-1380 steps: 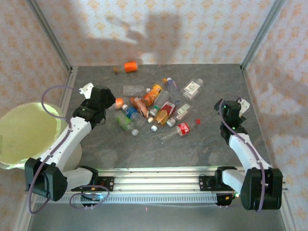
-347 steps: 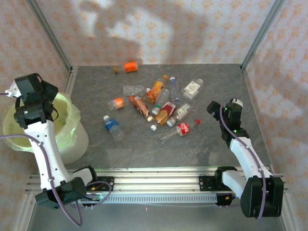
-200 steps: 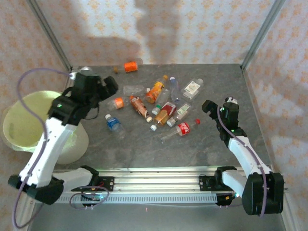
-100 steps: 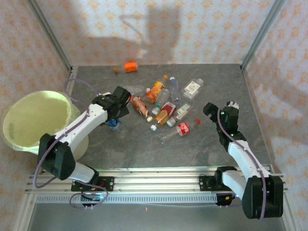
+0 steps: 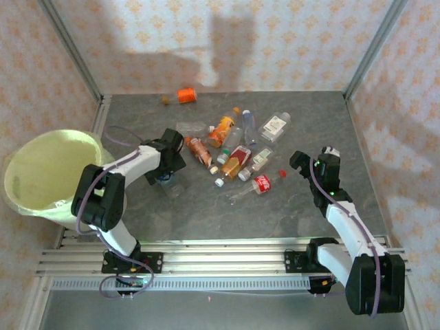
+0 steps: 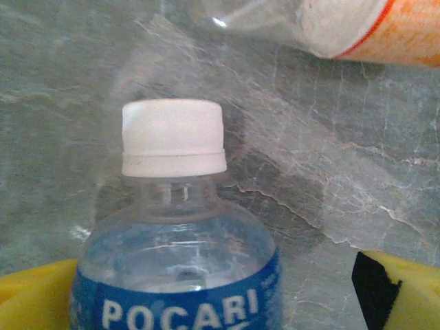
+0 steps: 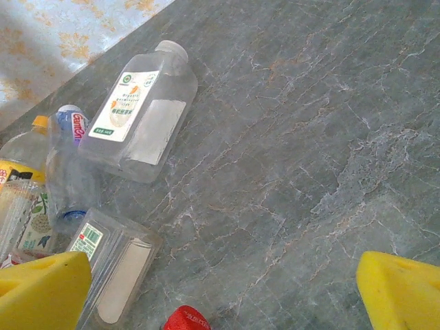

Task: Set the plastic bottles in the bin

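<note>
Straddling white-capped POCARI bottle (image 6: 175,234): left hand (image 6: 218,294).

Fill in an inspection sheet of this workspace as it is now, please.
Surface: grey marbled table top.
Job's things: bottle pile mid-table; one orange-labelled bottle apart at the back; Pocari bottle left of the pile; lined bin beside the left edge.
Clutter: nothing seen.
Grippers: left gripper open, astride the Pocari bottle; right gripper open, above bare table.
Cables: lilac cable along each arm.
Surroundings: patterned walls, metal rail at the near edge.
</note>
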Tool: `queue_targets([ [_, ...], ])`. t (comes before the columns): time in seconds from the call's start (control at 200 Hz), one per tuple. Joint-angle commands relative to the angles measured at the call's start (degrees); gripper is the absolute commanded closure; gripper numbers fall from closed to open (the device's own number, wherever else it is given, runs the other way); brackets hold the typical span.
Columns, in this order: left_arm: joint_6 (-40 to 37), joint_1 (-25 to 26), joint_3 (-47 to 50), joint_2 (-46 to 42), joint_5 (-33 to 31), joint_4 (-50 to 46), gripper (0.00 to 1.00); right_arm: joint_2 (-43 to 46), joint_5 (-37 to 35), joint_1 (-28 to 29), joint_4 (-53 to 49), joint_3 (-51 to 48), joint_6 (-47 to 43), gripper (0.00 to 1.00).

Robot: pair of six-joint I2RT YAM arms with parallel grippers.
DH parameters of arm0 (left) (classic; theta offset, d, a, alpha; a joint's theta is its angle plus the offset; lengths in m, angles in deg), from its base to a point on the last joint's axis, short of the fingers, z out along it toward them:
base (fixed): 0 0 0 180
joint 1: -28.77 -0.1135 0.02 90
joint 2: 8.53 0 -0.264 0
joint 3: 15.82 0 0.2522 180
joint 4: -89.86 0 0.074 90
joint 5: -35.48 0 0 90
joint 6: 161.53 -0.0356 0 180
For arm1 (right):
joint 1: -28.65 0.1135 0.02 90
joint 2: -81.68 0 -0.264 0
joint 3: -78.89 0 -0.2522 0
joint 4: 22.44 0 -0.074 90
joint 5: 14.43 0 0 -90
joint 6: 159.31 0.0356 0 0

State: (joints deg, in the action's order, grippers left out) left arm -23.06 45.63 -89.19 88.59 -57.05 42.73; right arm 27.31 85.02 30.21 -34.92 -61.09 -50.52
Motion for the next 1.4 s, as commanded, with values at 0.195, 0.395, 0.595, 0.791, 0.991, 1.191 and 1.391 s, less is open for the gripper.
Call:
queue_targets([
  [0.195,-2.8,0.4,6.6,0.2,2.5,7.8,0.06,-0.1,0.6,0.1,-0.4,1.2,-1.1,0.01],
  [0.395,-5.8,1.3,6.9,-1.2,3.1,9.2,0.20,0.5,2.3,0.1,1.3,0.4,-1.4,0.00],
  [0.595,-10.2,3.2,6.3,-6.0,2.8,10.5,0.36,1.2,3.8,0.3,2.4,0.3,-0.9,0.00],
  [0.791,-14.2,4.5,6.7,-17.1,3.6,11.8,0.44,1.0,4.0,0.6,2.2,1.0,-0.5,0.00],
  [0.991,-16.3,4.4,2.5,-28.6,2.6,8.8,0.44,1.4,7.0,1.3,1.8,3.0,-0.2,0.00],
  [1.191,-21.4,3.9,-8.7,-31.9,1.3,0.9,0.43,1.4,16.3,3.2,2.3,5.8,-0.9,0.00],
  [1.391,-23.3,3.8,-19.3,-34.1,-8.3,-4.3,0.42,2.1,16.9,5.1,1.9,9.0,0.8,0.00],
])
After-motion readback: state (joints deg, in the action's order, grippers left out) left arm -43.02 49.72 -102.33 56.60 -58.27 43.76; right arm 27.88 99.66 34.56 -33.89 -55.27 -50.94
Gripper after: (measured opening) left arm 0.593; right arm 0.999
